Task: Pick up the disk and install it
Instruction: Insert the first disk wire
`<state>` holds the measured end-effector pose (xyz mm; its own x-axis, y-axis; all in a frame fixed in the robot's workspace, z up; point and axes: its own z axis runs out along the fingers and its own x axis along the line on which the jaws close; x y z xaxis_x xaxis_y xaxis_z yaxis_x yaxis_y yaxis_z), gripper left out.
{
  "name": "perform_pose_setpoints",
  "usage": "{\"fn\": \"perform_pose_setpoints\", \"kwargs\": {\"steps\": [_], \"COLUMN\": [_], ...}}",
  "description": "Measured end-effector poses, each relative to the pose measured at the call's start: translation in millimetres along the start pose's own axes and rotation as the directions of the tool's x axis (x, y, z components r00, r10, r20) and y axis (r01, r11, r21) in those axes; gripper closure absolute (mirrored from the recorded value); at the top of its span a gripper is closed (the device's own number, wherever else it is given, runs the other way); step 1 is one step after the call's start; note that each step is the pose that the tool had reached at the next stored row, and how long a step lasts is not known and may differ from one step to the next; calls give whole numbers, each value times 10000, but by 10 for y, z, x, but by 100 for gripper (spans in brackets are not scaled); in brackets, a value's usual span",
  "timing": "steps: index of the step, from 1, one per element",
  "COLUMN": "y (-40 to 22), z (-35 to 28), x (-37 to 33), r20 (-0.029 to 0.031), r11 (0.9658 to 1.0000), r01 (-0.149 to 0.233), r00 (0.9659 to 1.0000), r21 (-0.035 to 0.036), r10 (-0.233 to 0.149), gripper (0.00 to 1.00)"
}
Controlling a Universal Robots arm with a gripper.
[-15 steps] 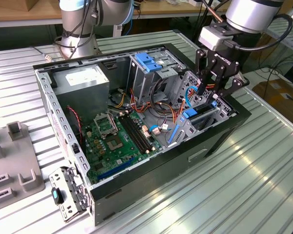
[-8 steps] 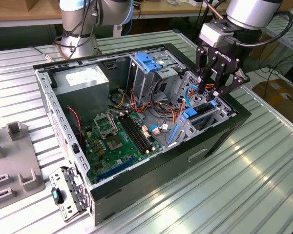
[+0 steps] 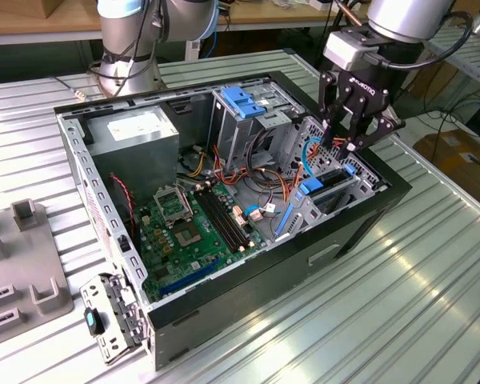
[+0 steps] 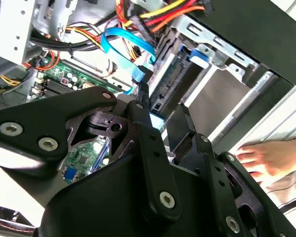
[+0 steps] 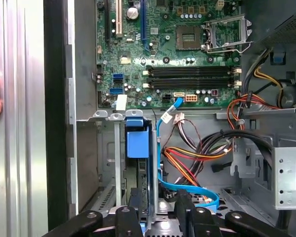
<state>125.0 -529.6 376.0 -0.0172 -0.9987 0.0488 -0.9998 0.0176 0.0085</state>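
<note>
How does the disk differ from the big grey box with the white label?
The disk is slim and small; the grey box is far bulkier. The disk is edged in bright blue plastic; the grey box is plain metal with a white label. The disk sits in a bay right under the claw; the grey box sits at the opposite end. Both are inside the open computer case.

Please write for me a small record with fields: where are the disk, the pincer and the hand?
disk: in the drive cage slot of the open computer case
pincer: close above the disk, at the cage
hand: outside the case, by its black wall, over the table
disk seating: cannot tell
</note>
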Motion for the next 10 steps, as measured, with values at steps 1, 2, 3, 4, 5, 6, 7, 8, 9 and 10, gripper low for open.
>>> {"fn": "perform_pose_setpoints", "kwargs": {"steps": [1, 2, 3, 4, 5, 6, 7, 8, 9, 10], "y": [-1, -2, -2, -3, -3, -4, -5, -5, -6, -11], "z": [-14, -30, -52, -68, -91, -113, -132, -145, -153, -157], "x": [-5, -8, -11, -12, -13, -13, -12, -12, -11, -11], "r20": [-10, -16, -24, -32, -41, -47, -51, -54, -55, -55], "r11": [10000, 10000, 10000, 10000, 10000, 10000, 10000, 10000, 10000, 10000], "r01": [2, 4, 6, 8, 7, 7, 8, 7, 7, 9], "r00": [10000, 10000, 10000, 10000, 10000, 10000, 10000, 10000, 10000, 10000], "r21": [0, 0, 1, 1, 1, 1, 1, 2, 2, 0], "r10": [-2, -4, -6, -8, -7, -7, -8, -7, -7, -9], "gripper": [57, 57, 57, 57, 57, 57, 57, 57, 57, 57]}}
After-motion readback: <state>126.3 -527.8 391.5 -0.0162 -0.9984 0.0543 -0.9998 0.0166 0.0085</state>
